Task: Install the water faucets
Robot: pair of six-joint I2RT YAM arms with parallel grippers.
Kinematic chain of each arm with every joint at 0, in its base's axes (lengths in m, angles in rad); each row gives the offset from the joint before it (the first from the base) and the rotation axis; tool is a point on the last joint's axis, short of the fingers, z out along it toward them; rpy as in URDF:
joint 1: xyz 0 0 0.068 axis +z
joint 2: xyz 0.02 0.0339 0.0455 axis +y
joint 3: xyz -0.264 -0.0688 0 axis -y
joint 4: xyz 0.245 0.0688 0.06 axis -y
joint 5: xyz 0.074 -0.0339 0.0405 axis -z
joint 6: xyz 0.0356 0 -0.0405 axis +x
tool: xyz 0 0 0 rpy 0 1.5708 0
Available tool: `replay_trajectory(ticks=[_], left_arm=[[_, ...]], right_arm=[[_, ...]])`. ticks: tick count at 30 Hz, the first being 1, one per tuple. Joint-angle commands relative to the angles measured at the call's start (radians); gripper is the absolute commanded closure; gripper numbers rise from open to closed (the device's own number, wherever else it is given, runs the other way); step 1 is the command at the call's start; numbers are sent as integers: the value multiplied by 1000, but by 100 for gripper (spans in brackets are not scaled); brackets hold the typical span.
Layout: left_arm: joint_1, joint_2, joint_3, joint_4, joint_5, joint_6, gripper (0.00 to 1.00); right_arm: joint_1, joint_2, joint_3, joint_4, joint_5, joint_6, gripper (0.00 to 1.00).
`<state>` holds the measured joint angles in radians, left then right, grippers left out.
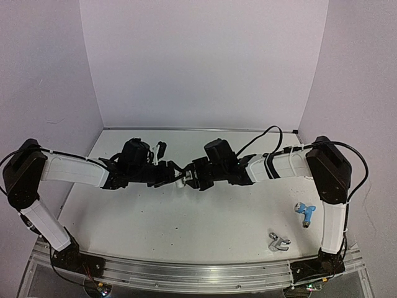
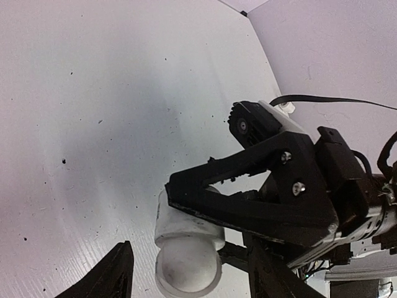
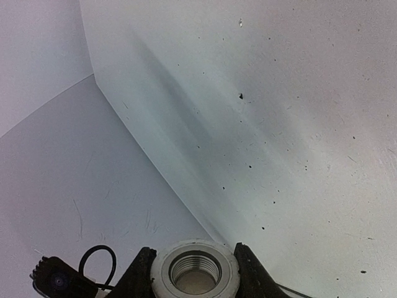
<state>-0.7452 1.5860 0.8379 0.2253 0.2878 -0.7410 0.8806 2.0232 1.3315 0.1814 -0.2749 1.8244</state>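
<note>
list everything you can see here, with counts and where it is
blue faucet: 1, light blue with a silver end, lying on the table by the right arm's upright link
silver faucet: 1, shiny metal, near edge, in front of the blue one
white fitting: 1, white with a threaded bore, centre, between both grippers
table: 1, white, speckled
backdrop: pale walls behind and at the sides
right gripper: 1, black, shut on the fitting
left gripper: 1, black, open, fingers either side of the fitting

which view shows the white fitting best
Right wrist: the white fitting faces the camera, threaded bore visible, between the right claw's fingers. Left wrist shows its outside, partly hidden by that claw. Top external shows only a white speck.
</note>
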Motion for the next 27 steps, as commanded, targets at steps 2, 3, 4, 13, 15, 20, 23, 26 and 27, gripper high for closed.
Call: replay_trajectory(ticks=[2,3,4,13,15,20,23,26,27], left_arm=[[-5,36,53,29,24,-5,39],[-5,42,56,30,27,-5,42],[-5,45,57,29,27,-6,44],[-5,48,109,-133,-70,16,100],[-5,41,167,-370,-131,35,100],[-5,23,286,-895,-226,68,100],[-5,40,333,-1108,-216,78,99],[-6,73,361,-1276,-184,92,97],[-6,77,360,-1290,-174,99,96]], right_arm=[[5,-55,20,67,2,10,71],[5,-55,20,74,1,10,71],[6,-54,21,76,-2,8,71],[-14,-116,-81,17,54,-298,14],[-38,-184,-117,-173,125,-591,2],[-34,-278,-118,-649,195,-1120,2],[-21,-297,-118,-955,222,-1244,2],[17,-338,-121,-1231,274,-1267,2],[22,-355,-128,-1303,268,-1270,2]])
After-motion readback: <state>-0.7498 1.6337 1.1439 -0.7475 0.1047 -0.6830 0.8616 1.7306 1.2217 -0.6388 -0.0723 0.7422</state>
